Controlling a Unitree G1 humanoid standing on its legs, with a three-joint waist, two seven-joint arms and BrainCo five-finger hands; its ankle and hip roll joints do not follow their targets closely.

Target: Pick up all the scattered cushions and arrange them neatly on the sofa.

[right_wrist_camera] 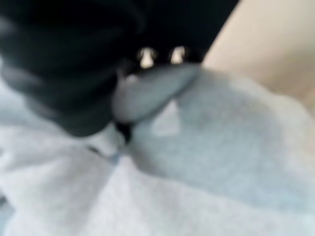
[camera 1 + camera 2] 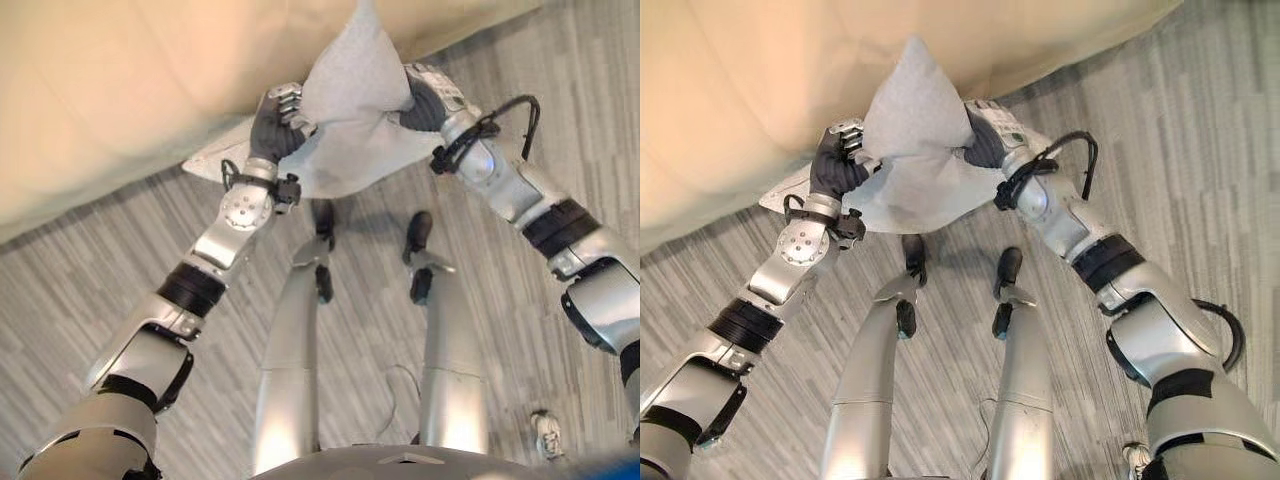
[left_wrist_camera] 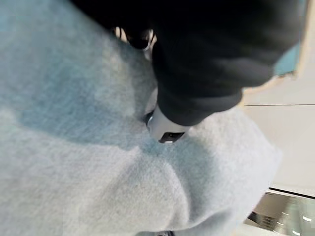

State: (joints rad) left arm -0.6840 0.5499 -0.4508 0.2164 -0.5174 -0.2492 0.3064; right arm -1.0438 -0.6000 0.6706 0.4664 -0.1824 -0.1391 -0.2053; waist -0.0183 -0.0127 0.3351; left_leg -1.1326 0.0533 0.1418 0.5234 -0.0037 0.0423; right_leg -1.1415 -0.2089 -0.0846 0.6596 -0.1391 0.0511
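Observation:
A pale grey cushion [image 2: 350, 110] is held up in front of the beige sofa [image 2: 120, 90], one corner pointing upward over the sofa's front edge. My left hand [image 2: 278, 118] grips its left side, fingers curled into the fabric. My right hand [image 2: 428, 98] grips its right side the same way. In the left wrist view the cushion [image 3: 88, 162] bulges around the thumb [image 3: 165, 129] pressed into it. The right wrist view shows the fabric [image 1: 221, 147] bunched against my right hand [image 1: 147, 93].
The sofa's front edge runs diagonally across the top of the eye views. Grey striped carpet [image 2: 500, 330] covers the floor below it. A small white object [image 2: 545, 432] lies on the carpet at the lower right.

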